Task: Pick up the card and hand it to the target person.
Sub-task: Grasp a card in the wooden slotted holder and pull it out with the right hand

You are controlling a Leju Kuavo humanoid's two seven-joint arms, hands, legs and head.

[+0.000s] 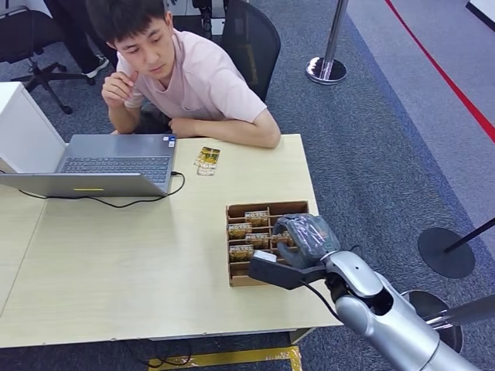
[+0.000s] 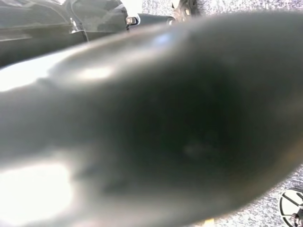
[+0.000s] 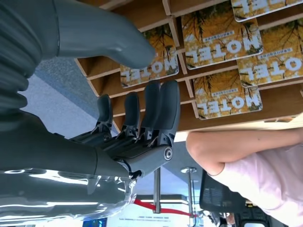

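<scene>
Yellow motel cards [image 1: 248, 230] stand in the slots of a brown cardboard tray [image 1: 239, 273]. Two more cards [image 1: 207, 160] lie flat on the table just before the seated person [image 1: 192, 73].

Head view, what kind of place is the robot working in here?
Probably an office or demo floor set up like a hotel front desk: a laptop on a light wooden table, a cardboard tray of cards printed MOTEL, grey carpet and stanchion posts.
</scene>
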